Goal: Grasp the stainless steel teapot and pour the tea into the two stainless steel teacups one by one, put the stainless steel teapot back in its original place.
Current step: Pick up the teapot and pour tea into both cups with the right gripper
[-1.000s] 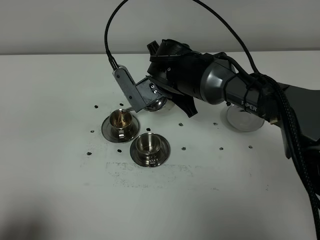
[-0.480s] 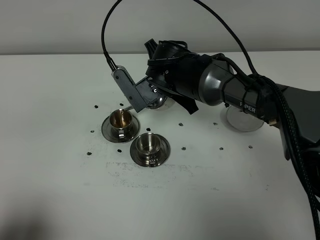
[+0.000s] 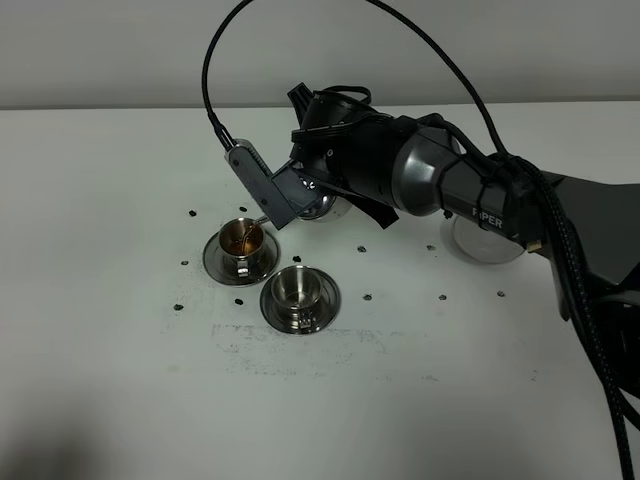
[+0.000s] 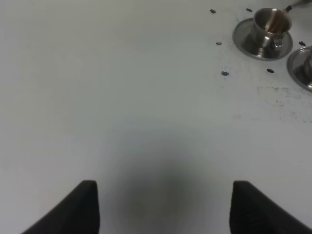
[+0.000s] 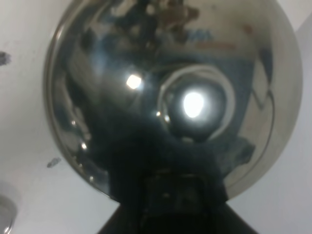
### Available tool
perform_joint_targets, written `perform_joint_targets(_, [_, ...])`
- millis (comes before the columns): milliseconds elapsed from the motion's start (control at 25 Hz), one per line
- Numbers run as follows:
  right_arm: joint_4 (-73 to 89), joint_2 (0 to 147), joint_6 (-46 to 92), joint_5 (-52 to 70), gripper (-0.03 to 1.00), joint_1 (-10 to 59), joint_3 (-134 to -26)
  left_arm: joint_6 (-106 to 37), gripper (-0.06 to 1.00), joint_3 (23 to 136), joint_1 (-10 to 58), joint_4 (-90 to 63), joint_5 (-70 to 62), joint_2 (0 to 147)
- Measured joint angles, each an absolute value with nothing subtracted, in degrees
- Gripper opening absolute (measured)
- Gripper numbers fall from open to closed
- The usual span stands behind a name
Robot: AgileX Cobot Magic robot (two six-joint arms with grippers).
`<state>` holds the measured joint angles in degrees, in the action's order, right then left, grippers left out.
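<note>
My right gripper [image 3: 288, 193] reaches across the middle and is shut on the stainless steel teapot [image 3: 320, 207], held tilted above the table. Its thin spout [image 3: 256, 216] points down at the far-left teacup [image 3: 242, 237], which holds brown tea. The second teacup [image 3: 298, 288] stands on its saucer just in front and to the right, and looks empty. In the right wrist view the teapot's shiny body [image 5: 170, 97] fills the picture. The round saucer of the original place [image 3: 488, 240] lies bare at the right, half behind the arm. My left gripper [image 4: 163, 209] is open and empty over bare table.
The white table [image 3: 400, 380] has small dark marks around the cups. The left wrist view shows the tea-filled cup [image 4: 270, 24] and the edge of the other cup's saucer [image 4: 302, 68]. A black cable loops above the right arm [image 3: 470, 190].
The right wrist has turned a little with the teapot, and the spout stays over the left cup. The cups and saucers have not moved.
</note>
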<state>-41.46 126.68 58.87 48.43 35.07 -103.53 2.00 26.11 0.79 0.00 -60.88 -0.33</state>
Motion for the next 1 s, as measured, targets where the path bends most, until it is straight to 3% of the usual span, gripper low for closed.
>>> perform_joint_targets(1000, [-44.8,126.7,58.4,48.0,0.21,36.0,-103.5,2.0,0.57,26.1,0.8,0.0,-60.9,-0.3])
